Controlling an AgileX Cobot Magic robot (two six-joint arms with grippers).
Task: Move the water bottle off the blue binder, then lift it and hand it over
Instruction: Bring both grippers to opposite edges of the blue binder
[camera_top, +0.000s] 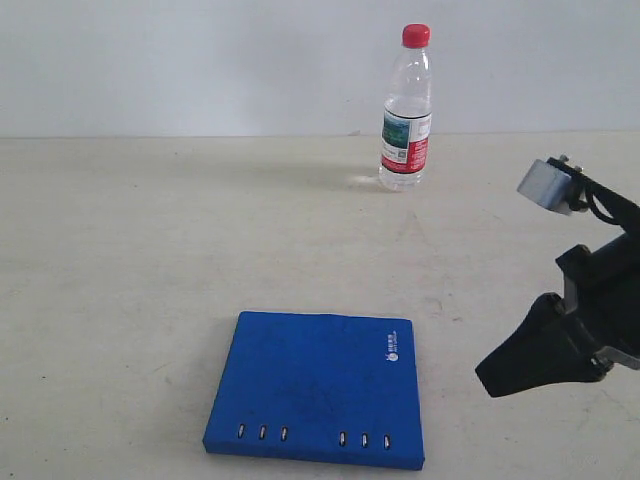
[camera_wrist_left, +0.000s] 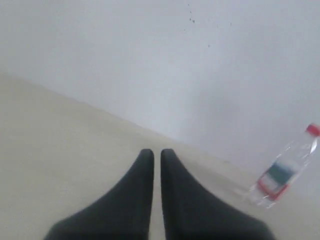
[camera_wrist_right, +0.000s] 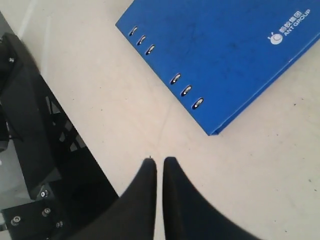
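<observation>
The water bottle (camera_top: 406, 112) stands upright on the table near the far wall, apart from the blue binder (camera_top: 320, 388), which lies flat near the front edge. In the left wrist view the water bottle (camera_wrist_left: 286, 169) shows far off beside the wall. My left gripper (camera_wrist_left: 157, 153) is shut with nothing in it and does not show in the exterior view. My right gripper (camera_top: 492, 380) hangs at the right of the binder, shut and empty. The right wrist view shows the right gripper (camera_wrist_right: 159, 161) above bare table, a little off the blue binder (camera_wrist_right: 235, 50) and its rivets.
The pale table (camera_top: 140, 280) runs back to a white wall (camera_top: 200, 60). A black frame (camera_wrist_right: 35, 150) borders the table beside my right gripper.
</observation>
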